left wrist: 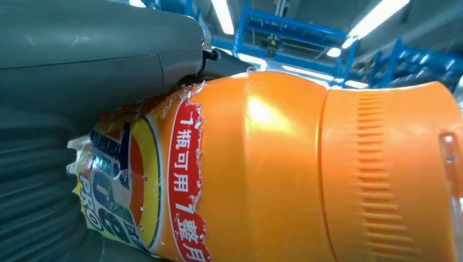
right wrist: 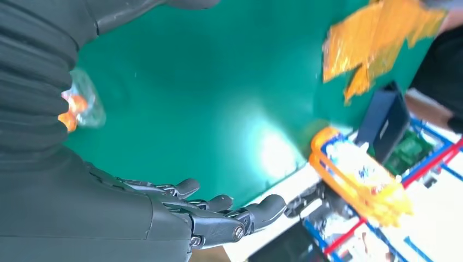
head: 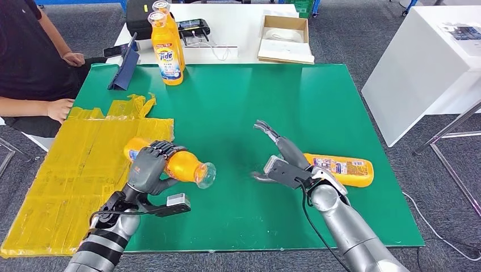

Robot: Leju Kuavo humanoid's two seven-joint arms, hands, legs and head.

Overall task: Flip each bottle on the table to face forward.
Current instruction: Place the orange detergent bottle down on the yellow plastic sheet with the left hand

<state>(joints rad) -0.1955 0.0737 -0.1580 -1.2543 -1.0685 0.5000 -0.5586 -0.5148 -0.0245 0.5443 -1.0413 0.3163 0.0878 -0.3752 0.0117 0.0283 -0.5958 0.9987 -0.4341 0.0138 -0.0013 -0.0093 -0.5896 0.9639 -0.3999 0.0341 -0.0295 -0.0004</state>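
The left hand point(head: 148, 168) is wrapped round an orange bottle point(head: 184, 166) held on its side in the air above the yellow sheet's point(head: 85, 164) edge, cap poking out past the fingers. The right hand point(head: 282, 158) hangs with fingers spread and holding nothing, a second bottle point(head: 343, 168) flat just behind it. Two upright bottles point(head: 165, 51) stand at the green table's point(head: 238, 102) far edge.

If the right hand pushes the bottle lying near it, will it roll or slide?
The lying bottle looks flattish, so it would probably slide or pivot rather than roll. Its glossy plastic on the smooth green table may slip easily.
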